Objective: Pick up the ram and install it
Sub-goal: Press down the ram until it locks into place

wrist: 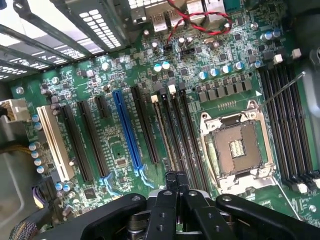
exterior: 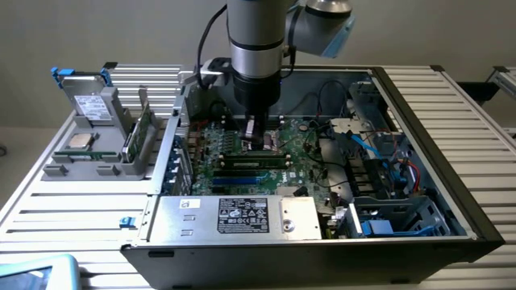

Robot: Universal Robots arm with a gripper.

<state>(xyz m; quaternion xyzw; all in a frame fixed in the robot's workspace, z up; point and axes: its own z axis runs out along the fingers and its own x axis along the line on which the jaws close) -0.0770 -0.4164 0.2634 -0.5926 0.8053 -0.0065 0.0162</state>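
A slatted metal table (exterior: 72,202) spans the exterior view from left to right. An open black computer case (exterior: 322,254) sits on it across the centre and right of the frame. A grey holder stand (exterior: 96,160) rests on it at the upper left, and 1 pale blue object (exterior: 36,272) lies at the lower left corner.

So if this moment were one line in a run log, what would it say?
gripper: shut, empty | position: low over motherboard | ram: lying in slot
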